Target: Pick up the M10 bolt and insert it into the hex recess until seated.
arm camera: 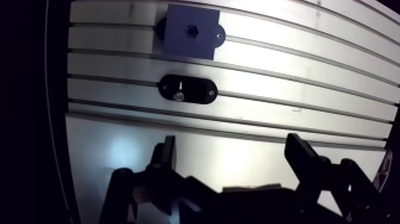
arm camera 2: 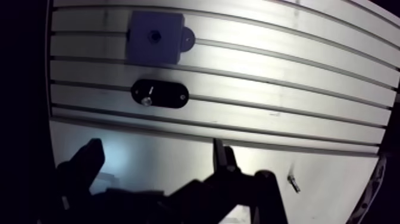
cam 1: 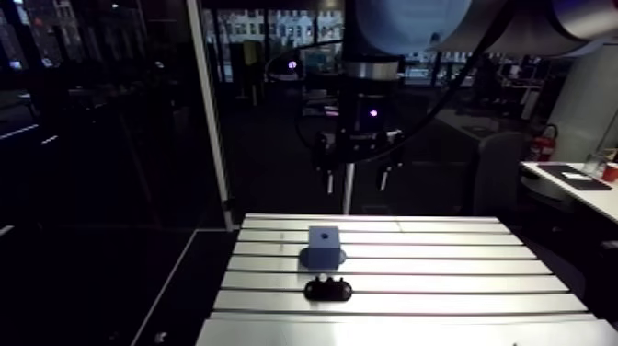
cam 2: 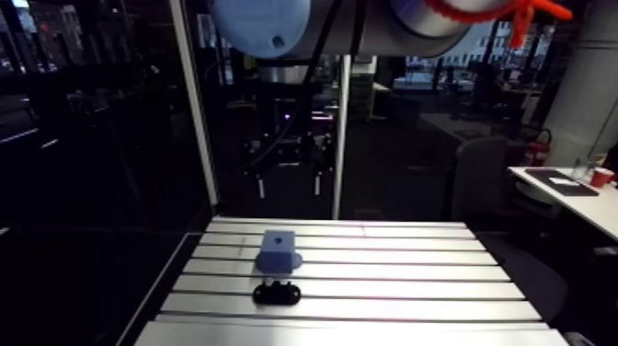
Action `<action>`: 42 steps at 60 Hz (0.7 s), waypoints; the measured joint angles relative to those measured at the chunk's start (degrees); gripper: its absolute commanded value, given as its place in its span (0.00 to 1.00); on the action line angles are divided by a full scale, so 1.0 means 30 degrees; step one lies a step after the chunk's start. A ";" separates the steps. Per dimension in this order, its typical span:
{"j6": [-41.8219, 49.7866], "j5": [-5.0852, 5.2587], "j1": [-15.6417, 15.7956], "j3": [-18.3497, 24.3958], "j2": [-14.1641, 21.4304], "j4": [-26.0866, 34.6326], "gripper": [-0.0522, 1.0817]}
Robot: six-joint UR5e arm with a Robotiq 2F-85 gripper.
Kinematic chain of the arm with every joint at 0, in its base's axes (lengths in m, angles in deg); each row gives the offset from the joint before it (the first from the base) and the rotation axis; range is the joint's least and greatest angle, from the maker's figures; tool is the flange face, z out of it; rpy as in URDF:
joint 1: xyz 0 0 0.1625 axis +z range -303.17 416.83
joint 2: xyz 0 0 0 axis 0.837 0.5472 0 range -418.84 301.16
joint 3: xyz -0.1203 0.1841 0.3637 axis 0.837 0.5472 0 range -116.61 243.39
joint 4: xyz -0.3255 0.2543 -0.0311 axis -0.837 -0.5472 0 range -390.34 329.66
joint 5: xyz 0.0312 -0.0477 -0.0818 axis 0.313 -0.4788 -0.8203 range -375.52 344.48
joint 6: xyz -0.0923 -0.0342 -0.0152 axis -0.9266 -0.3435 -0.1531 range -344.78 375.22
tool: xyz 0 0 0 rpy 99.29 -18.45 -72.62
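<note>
A blue block (arm camera: 191, 31) with a small hex recess in its top face stands on the slotted table (cam 1: 441, 276). Close beside it lies a black oval holder (arm camera: 187, 89) with the bright end of the bolt (arm camera: 179, 91) showing in it. In the arm view the holder (cam 1: 328, 289) sits nearer than the block (cam 1: 323, 245). My gripper (arm camera: 234, 158) is open with nothing between its fingers (arm camera: 168, 156). It hangs high over the table's plain plate section, well away from both objects, which lie ahead of it on one finger's side.
A small metal piece (arm camera 2: 292, 180) lies on the plain plate section near the gripper. The table's slots run across between the gripper and the holder. A dark drop borders the table's side edge (arm camera: 56, 113).
</note>
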State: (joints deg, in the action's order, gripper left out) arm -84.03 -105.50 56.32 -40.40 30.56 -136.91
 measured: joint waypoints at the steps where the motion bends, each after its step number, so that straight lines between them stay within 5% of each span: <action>1: -0.0098 0.0062 0.0023 -0.0125 0.0002 -0.0204 0.05; 19: -0.1590 0.1039 0.0262 -0.2452 0.0003 -0.3569 0.05; 42: -0.2187 0.0933 0.0589 -0.4443 -0.0392 -0.5874 0.05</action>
State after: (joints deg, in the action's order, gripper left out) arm -90.59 -102.70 58.08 -53.73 29.39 -154.53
